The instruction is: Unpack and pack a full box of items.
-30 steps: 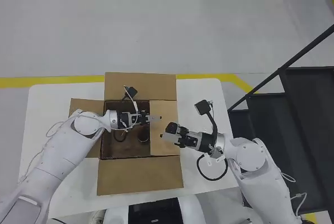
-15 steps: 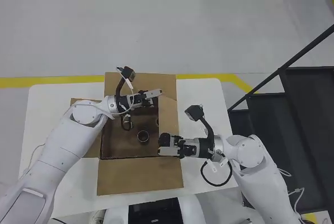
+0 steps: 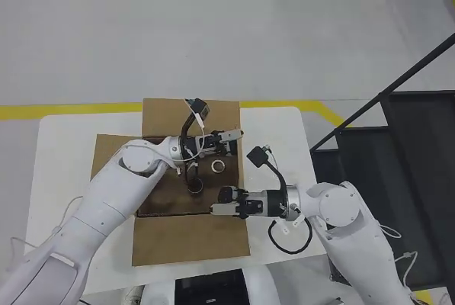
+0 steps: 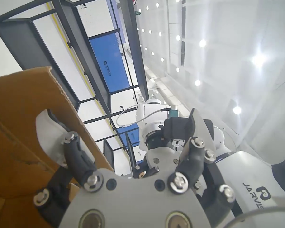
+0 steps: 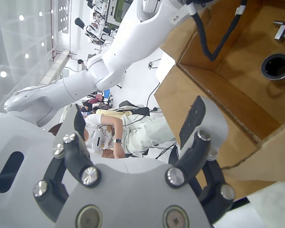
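The open cardboard box [image 3: 183, 238] sits on the white table [image 3: 67, 152] with its flaps spread. Inside lie a black cup [image 3: 195, 185], a white ring [image 3: 219, 164] and a small metal piece [image 5: 281, 30]. My left gripper [image 3: 233, 135] stands open over the box's far right side, and a flap edge [image 4: 61, 91] rests against one of its fingers [image 4: 49, 134]. At the box's near right corner my right gripper [image 3: 218, 207] is open and holds nothing. The right wrist view looks past the box wall [image 5: 228, 110] to the black cup [image 5: 276, 66].
A black metal stair frame [image 3: 421, 152] stands to the right of the table. A yellow floor line [image 3: 59, 111] runs behind the table. Bare table surface lies left of the box.
My left gripper has swung from inside the box up and right to its far right side. The right gripper has moved left to the box's near right corner. The right flap has been lifted.
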Robot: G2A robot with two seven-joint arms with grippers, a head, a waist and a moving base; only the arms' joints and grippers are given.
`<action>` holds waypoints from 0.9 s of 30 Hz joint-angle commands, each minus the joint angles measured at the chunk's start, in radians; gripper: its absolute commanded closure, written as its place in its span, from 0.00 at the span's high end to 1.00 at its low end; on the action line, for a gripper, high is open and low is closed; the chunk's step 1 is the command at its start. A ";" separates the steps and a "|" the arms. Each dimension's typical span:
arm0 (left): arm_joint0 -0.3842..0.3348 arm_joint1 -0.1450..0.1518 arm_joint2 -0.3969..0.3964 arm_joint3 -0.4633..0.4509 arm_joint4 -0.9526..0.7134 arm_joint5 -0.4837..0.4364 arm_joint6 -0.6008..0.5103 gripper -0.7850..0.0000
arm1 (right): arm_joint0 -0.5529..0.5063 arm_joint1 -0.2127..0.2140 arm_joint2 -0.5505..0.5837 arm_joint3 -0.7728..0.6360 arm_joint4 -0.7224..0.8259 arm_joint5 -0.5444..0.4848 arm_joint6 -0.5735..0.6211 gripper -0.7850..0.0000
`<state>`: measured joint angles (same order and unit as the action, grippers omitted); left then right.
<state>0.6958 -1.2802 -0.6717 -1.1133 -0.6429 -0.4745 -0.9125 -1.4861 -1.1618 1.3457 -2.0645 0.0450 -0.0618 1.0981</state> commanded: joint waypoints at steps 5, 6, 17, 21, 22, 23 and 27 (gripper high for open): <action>-0.023 -0.030 0.019 0.038 0.015 -0.070 -0.018 1.00 | -0.049 0.014 0.053 -0.074 -0.079 0.106 -0.028 1.00; -0.026 -0.033 0.016 0.042 0.016 -0.084 -0.027 1.00 | -0.058 0.016 0.061 -0.077 -0.068 0.110 -0.039 1.00; -0.004 0.032 -0.186 0.010 0.054 -0.126 -0.125 1.00 | -0.116 0.032 0.125 -0.071 -0.158 0.231 -0.118 1.00; 0.049 0.081 -0.324 -0.067 0.052 -0.073 -0.192 1.00 | -0.145 0.037 0.137 -0.069 -0.186 0.270 -0.144 1.00; 0.060 0.089 -0.345 -0.081 0.051 -0.062 -0.206 1.00 | -0.148 0.038 0.138 -0.068 -0.192 0.273 -0.148 1.00; 0.075 0.100 -0.378 -0.104 0.050 -0.051 -0.229 1.00 | -0.154 0.039 0.139 -0.061 -0.203 0.283 -0.153 1.00; 0.140 0.148 -0.523 -0.153 0.083 -0.018 -0.336 1.00 | -0.170 0.046 0.134 -0.035 -0.299 0.328 -0.157 1.00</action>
<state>0.8185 -1.1445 -1.1514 -1.2573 -0.5714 -0.4998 -1.2179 -1.6534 -1.1177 1.4823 -2.1057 -0.2111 0.2513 0.9367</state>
